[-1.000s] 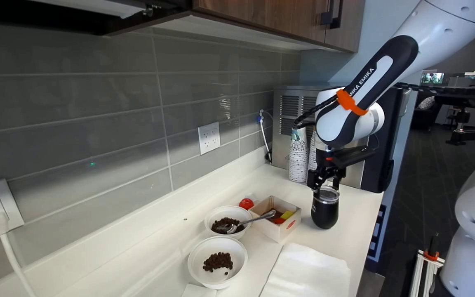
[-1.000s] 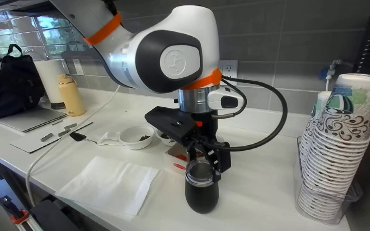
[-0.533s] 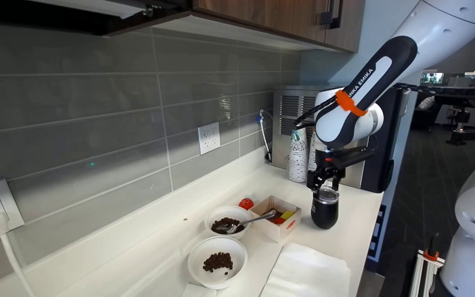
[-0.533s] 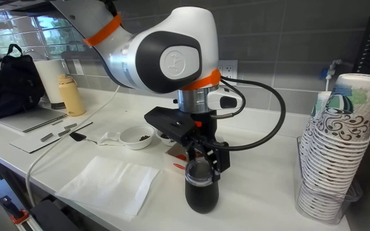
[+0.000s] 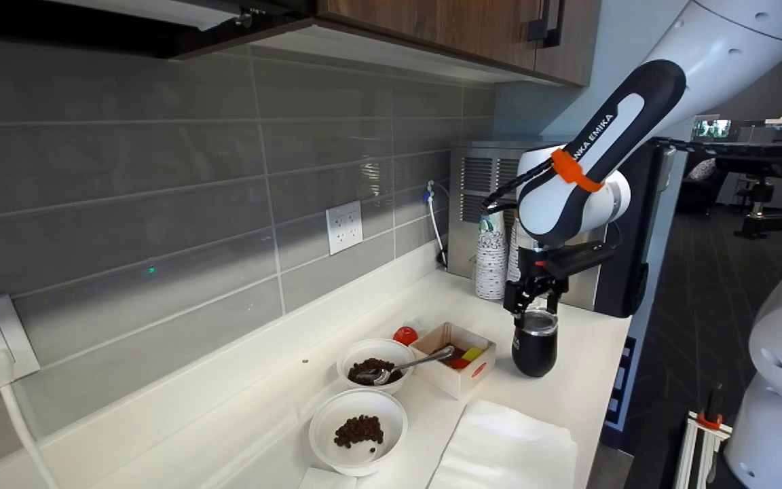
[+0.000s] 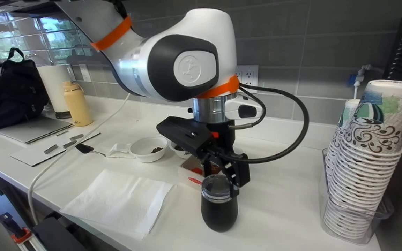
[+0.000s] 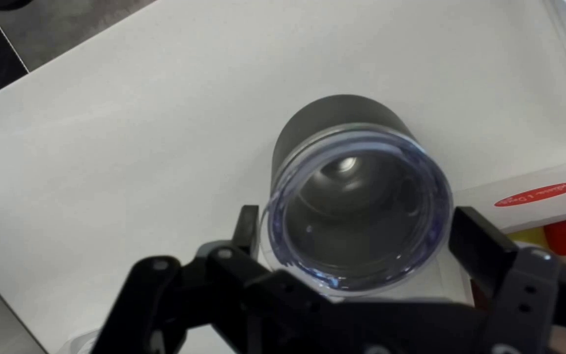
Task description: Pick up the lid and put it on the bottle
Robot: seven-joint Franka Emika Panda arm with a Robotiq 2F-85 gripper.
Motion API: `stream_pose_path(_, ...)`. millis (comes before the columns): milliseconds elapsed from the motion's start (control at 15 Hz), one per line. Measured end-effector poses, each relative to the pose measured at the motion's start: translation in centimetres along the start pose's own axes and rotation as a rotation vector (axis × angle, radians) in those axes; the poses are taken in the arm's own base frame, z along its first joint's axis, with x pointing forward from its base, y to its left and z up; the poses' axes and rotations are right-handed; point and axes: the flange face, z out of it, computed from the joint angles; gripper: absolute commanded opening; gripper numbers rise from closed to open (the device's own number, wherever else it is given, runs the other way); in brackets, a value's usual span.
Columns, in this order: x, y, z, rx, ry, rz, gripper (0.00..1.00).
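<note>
Your fingers point(image 7: 482, 241) are around the clear lid point(image 7: 356, 211), right of centre in the wrist view, likely after setting it level on the black tumbler point(image 6: 219, 214), upright on the counter point(image 6: 277, 216), lower middle of an exterior view; whether it's seated doesn't show.

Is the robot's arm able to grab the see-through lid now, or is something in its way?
Yes, it seems so: the pincer is around the clear lid at the top of the black cup, one finger on each side, and nothing shows in the way. I can't tell whether it's squeezing.
</note>
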Motion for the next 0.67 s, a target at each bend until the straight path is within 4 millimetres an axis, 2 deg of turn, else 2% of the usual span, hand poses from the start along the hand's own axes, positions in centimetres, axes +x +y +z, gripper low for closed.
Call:
stream_pose_path(333,0.1,0.1,-0.2,0.002,0.005,0.005,1.0)
stream_pose_path(667,0.4,0.1,-1.3,0.01,0.033,0.014,1.0)
